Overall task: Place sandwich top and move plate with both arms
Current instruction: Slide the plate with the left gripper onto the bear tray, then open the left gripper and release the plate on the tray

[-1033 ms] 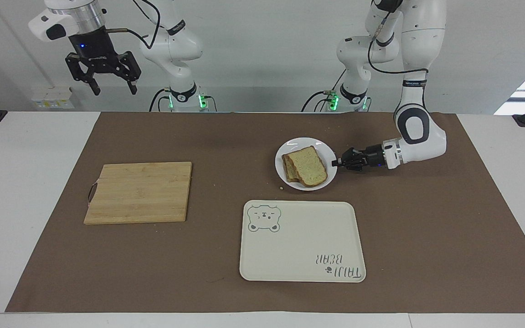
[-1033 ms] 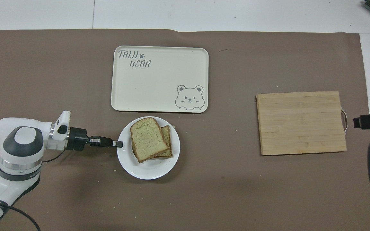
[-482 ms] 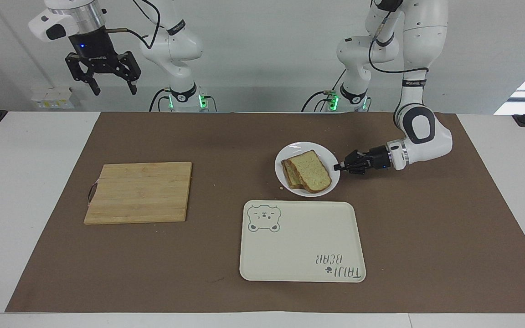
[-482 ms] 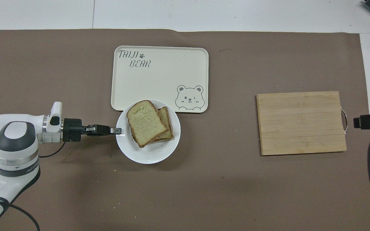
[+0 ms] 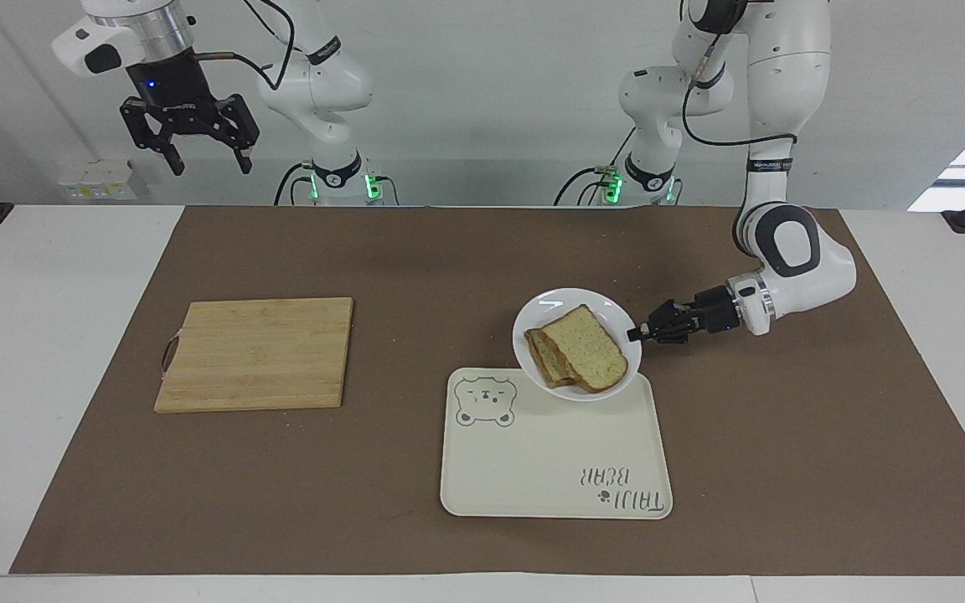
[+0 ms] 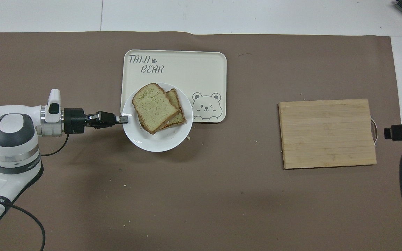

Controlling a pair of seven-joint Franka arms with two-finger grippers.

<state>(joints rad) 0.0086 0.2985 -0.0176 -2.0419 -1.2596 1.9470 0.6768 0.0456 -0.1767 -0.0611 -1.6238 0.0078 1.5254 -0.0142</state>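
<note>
Because the small glossy white plate [image 5: 573, 381] is rigid and slick, the left gripper [image 5: 638, 332] pinches its rim (stacked bread could slide) over the cream bear tray [image 5: 554, 469]; the right gripper [image 5: 188, 141] waits open.

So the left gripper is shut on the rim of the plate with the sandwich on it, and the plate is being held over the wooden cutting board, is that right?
Not quite. The left gripper is shut on the rim of the plate with the sandwich on it, but the plate is over the edge of the cream tray, not the cutting board, which lies bare toward the right arm's end. The facing view shows it.
</note>
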